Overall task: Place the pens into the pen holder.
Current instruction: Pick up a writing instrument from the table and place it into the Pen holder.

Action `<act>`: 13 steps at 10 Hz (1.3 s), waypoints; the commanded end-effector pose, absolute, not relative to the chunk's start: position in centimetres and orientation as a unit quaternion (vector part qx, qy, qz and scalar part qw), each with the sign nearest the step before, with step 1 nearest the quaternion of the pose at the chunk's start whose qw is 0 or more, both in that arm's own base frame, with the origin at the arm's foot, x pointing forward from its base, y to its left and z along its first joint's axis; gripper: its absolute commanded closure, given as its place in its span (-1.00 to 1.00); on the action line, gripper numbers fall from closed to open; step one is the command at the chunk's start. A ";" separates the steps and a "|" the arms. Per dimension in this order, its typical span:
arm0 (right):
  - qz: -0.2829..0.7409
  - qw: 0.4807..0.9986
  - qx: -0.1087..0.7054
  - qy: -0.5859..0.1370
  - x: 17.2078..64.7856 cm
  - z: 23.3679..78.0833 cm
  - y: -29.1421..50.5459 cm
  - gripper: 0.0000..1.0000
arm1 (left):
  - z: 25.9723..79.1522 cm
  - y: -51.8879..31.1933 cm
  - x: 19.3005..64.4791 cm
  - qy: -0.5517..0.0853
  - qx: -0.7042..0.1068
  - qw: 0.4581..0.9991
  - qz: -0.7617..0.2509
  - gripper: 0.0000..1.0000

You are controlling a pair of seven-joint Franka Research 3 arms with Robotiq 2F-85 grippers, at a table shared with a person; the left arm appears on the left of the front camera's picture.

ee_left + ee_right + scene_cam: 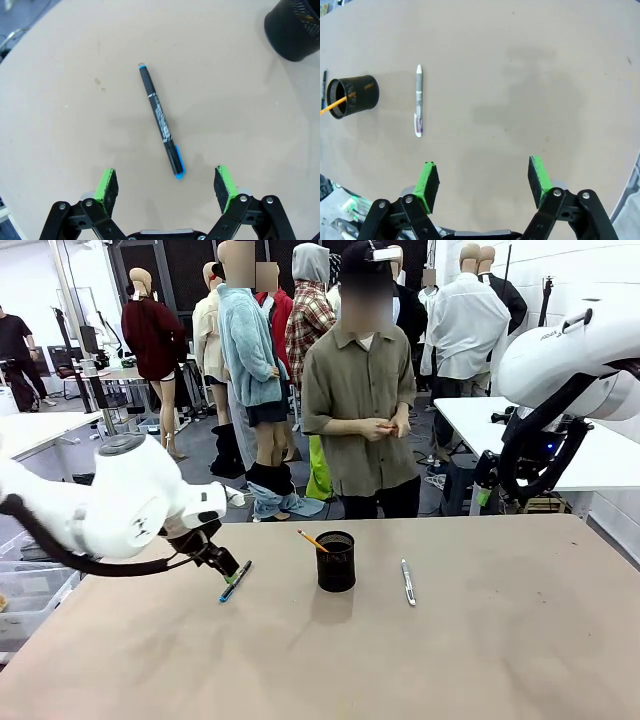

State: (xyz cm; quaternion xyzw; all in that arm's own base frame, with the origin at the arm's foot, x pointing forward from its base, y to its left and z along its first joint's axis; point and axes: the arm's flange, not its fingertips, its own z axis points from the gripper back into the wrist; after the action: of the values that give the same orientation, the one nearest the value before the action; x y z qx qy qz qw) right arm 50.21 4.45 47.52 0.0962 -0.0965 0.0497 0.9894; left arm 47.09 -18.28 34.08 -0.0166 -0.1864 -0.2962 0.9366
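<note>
Front view shows the holder standing upright near the middle of the worktop. One orange pencil is in it, leaning out over the rim toward the robot's left. The marker lies flat to the left of the holder, well apart from it. The silver pen lies flat to the holder's right, near it but not touching. The left gripper hangs low over the marker. In the left wrist view its jaws are spread wide with nothing between the green pads. The marker lies slantwise on the worktop ahead of them, untouched. Its blue end reaches level with the fingertips, a little nearer the pad on the picture's right, and its other end points away. The holder's mesh wall is at that picture's top right corner, well apart from the marker. In the right wrist view the right gripper is high above bare worktop, its jaws also spread and holding nothing. The silver pen lies up and to the picture's left of it, well apart. Just beyond the pen is the holder, seen from above, with the pencil sticking out past its rim.
</note>
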 end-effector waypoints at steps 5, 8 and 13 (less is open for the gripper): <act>0.056 0.987 0.107 -0.105 50.4 47.3 4.4 -0.78 | 31.2 -19.4 53.1 -0.098 -0.013 0.955 -0.279 -1.00; 0.056 0.987 0.107 -0.105 50.4 47.3 4.4 -0.78 | 29.9 -19.6 54.0 -0.076 -0.011 0.956 -0.283 -1.00; 0.056 0.987 0.107 -0.105 50.4 47.3 4.4 -0.78 | 29.4 -20.0 53.6 -0.060 0.006 0.954 -0.293 0.79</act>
State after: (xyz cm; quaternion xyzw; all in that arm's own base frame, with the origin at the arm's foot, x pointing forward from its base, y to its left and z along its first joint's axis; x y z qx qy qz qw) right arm 50.21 4.50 47.51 0.0963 -0.0964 0.0502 0.9894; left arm 53.66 -19.95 30.41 -0.0129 -0.0734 -0.3019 0.9504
